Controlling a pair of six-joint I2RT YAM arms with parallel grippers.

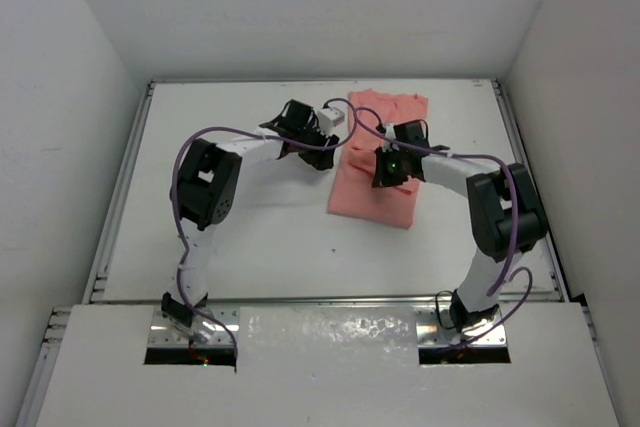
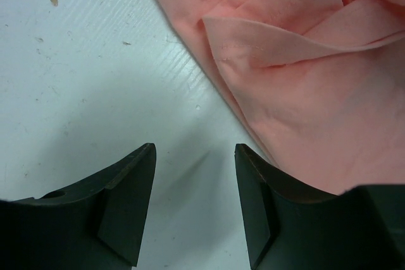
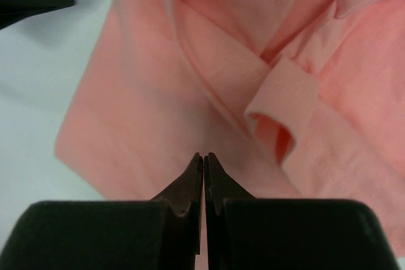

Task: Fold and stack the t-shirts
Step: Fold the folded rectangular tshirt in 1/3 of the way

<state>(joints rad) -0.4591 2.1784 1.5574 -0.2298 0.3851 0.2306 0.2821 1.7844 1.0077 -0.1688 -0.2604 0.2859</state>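
- Salmon-pink short-sleeved cloth t-shirt [image 1: 372,197] is seen lying crumpled on the white table [image 1: 250,227], right of centre towards the far edge.
- Left gripper [image 2: 193,150]: fingers held apart over bare table, just beside the shirt's edge.
- Right gripper [image 3: 204,156]: fingers pressed together above the shirt's folds.
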